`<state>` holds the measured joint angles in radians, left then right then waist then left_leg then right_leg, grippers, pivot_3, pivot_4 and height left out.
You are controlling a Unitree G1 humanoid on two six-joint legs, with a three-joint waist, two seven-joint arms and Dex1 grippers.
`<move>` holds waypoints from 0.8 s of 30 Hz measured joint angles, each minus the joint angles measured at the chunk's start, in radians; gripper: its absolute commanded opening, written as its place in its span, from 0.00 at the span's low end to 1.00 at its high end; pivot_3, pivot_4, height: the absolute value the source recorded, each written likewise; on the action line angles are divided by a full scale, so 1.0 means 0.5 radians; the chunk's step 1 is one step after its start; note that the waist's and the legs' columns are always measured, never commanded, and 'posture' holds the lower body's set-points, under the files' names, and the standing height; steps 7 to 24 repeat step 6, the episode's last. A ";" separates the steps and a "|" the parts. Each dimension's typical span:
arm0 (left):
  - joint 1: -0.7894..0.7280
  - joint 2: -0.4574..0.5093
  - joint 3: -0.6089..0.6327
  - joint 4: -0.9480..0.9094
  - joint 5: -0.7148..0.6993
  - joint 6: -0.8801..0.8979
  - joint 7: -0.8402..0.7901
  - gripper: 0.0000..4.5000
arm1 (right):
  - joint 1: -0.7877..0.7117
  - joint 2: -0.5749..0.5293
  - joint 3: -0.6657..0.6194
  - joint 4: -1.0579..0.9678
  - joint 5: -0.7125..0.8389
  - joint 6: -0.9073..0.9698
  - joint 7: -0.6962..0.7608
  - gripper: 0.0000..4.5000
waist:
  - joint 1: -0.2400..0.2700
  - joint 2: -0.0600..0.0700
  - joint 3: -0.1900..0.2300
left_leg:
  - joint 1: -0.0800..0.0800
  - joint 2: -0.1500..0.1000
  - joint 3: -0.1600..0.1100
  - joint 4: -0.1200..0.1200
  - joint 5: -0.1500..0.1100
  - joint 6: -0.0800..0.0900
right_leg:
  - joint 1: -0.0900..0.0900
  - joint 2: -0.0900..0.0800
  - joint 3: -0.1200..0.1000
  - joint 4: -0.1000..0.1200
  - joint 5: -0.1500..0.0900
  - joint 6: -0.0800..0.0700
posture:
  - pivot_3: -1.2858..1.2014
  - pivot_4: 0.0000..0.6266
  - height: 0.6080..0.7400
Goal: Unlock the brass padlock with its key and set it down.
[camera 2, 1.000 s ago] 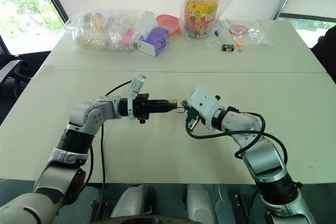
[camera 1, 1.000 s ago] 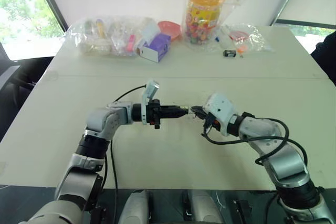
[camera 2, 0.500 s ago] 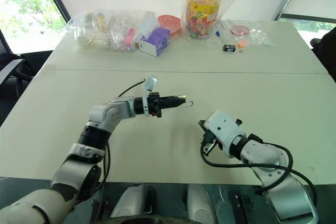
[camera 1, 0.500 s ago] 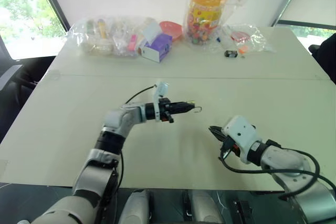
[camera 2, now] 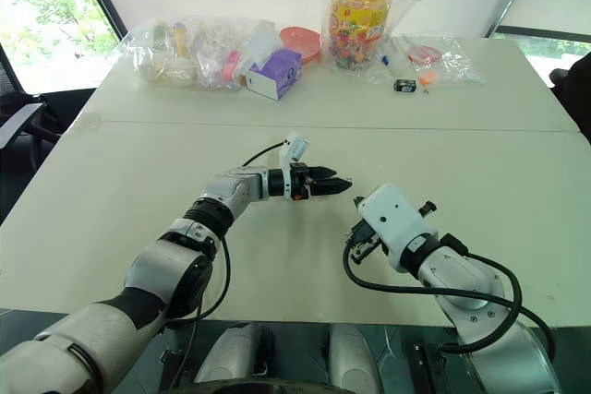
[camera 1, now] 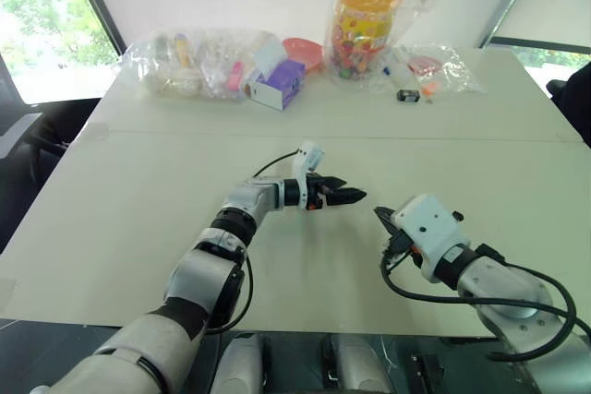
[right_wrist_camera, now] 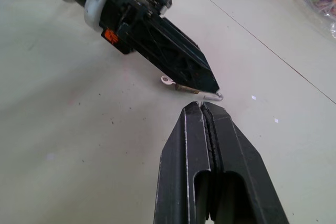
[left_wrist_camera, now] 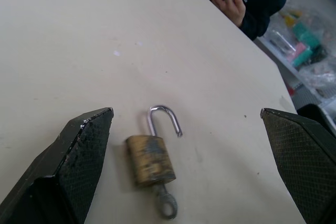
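Left wrist view: padlock (left_wrist_camera: 150, 159), shackle swung open and key (left_wrist_camera: 165, 203) in its base, lying flat on the pale bench (left_wrist_camera: 79, 40) between the released jaws of the left gripper (left_wrist_camera: 191, 156). Right gripper (right_wrist_camera: 202, 109), jaws clenched and empty, just beside it. Far bench edge: bagged clutter (camera 1: 199, 64), candy jar (camera 1: 364, 20); windows at both sides.
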<state>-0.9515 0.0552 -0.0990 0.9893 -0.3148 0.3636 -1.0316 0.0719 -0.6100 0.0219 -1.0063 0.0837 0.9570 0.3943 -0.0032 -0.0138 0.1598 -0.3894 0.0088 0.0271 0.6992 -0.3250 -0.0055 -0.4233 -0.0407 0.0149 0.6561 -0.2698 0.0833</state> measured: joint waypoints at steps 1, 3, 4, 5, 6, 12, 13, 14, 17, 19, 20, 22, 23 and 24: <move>0.033 0.066 0.007 -0.064 0.003 0.002 -0.030 0.99 | -0.001 -0.006 -0.006 -0.001 0.002 -0.002 0.007 0.00 | -0.018 0.000 0.000 | 0.000 0.004 -0.001 -0.001 0.000 0.000 | -0.001 0.001 0.000 0.001 0.000 0.000 | 0.52 0.24 0.96; 0.180 0.245 0.017 -0.309 -0.001 0.021 -0.126 0.99 | 0.014 -0.061 -0.064 0.003 0.002 -0.004 0.032 0.00 | -0.039 0.001 0.000 | 0.001 0.008 0.000 -0.003 0.000 0.000 | -0.004 0.001 0.005 0.002 0.000 0.000 | 0.52 0.24 0.96; 0.275 0.333 0.017 -0.475 -0.005 0.050 -0.183 0.99 | 0.009 -0.084 -0.096 0.007 0.003 -0.005 0.048 0.00 | -0.041 0.001 0.000 | 0.001 0.009 -0.001 -0.004 0.000 0.000 | -0.006 0.001 0.005 0.003 0.000 -0.001 | 0.52 0.24 0.96; 0.362 0.399 0.015 -0.630 -0.008 0.081 -0.230 0.99 | -0.003 -0.091 -0.120 0.019 0.008 -0.007 0.061 0.00 | -0.033 0.002 0.000 | 0.000 0.009 -0.001 -0.004 0.000 -0.001 | -0.006 0.001 0.005 0.004 0.000 -0.001 | 0.52 0.24 0.96; 0.436 0.444 0.003 -0.774 -0.007 0.103 -0.270 0.99 | -0.026 -0.096 -0.130 0.031 0.019 -0.008 0.077 0.00 | -0.014 0.002 0.000 | -0.001 0.009 -0.002 -0.003 0.001 -0.002 | -0.006 0.000 0.004 0.004 0.000 -0.001 | 0.52 0.24 0.96; 0.436 0.444 0.003 -0.774 -0.007 0.103 -0.270 0.99 | -0.026 -0.096 -0.130 0.031 0.019 -0.008 0.077 0.00 | -0.014 0.002 0.000 | -0.001 0.009 -0.002 -0.003 0.001 -0.002 | -0.006 0.000 0.004 0.004 0.000 -0.001 | 0.52 0.24 0.96; 0.436 0.444 0.003 -0.774 -0.007 0.103 -0.270 0.99 | -0.026 -0.096 -0.130 0.031 0.019 -0.008 0.077 0.00 | -0.014 0.002 0.000 | -0.001 0.009 -0.002 -0.003 0.001 -0.002 | -0.006 0.000 0.004 0.004 0.000 -0.001 | 0.52 0.24 0.96; 0.436 0.444 0.003 -0.774 -0.007 0.103 -0.270 0.99 | -0.026 -0.096 -0.130 0.031 0.019 -0.008 0.077 0.00 | -0.014 0.002 0.000 | -0.001 0.009 -0.002 -0.003 0.001 -0.002 | -0.006 0.000 0.004 0.004 0.000 -0.001 | 0.52 0.24 0.96; 0.436 0.444 0.003 -0.774 -0.007 0.103 -0.270 0.99 | -0.026 -0.096 -0.130 0.031 0.019 -0.008 0.077 0.00 | -0.014 0.002 0.000 | -0.001 0.009 -0.002 -0.003 0.001 -0.002 | -0.006 0.000 0.004 0.004 0.000 -0.001 | 0.52 0.24 0.96; 0.436 0.444 0.003 -0.774 -0.007 0.103 -0.270 0.99 | -0.026 -0.096 -0.130 0.031 0.019 -0.008 0.077 0.00 | -0.014 0.002 0.000 | -0.001 0.009 -0.002 -0.003 0.001 -0.002 | -0.006 0.000 0.004 0.004 0.000 -0.001 | 0.52 0.24 0.96; 0.436 0.444 0.003 -0.774 -0.007 0.103 -0.270 0.99 | -0.026 -0.096 -0.130 0.031 0.019 -0.008 0.077 0.00 | -0.014 0.002 0.000 | -0.001 0.009 -0.002 -0.003 0.001 -0.002 | -0.006 0.000 0.004 0.004 0.000 -0.001 | 0.52 0.24 0.96; 0.436 0.444 0.003 -0.774 -0.007 0.103 -0.270 0.99 | -0.026 -0.096 -0.130 0.031 0.019 -0.008 0.077 0.00 | -0.014 0.002 0.000 | -0.001 0.009 -0.002 -0.003 0.001 -0.002 | -0.006 0.000 0.004 0.004 0.000 -0.001 | 0.52 0.24 0.96; 0.436 0.444 0.003 -0.774 -0.007 0.103 -0.270 0.99 | -0.026 -0.096 -0.130 0.031 0.019 -0.008 0.077 0.00 | -0.014 0.002 0.000 | -0.001 0.009 -0.002 -0.003 0.001 -0.002 | -0.006 0.000 0.004 0.004 0.000 -0.001 | 0.52 0.24 0.96; 0.436 0.444 0.003 -0.774 -0.007 0.103 -0.270 0.99 | -0.026 -0.096 -0.130 0.031 0.019 -0.008 0.077 0.00 | -0.014 0.002 0.000 | -0.001 0.009 -0.002 -0.003 0.001 -0.002 | -0.006 0.000 0.004 0.004 0.000 -0.001 | 0.52 0.24 0.96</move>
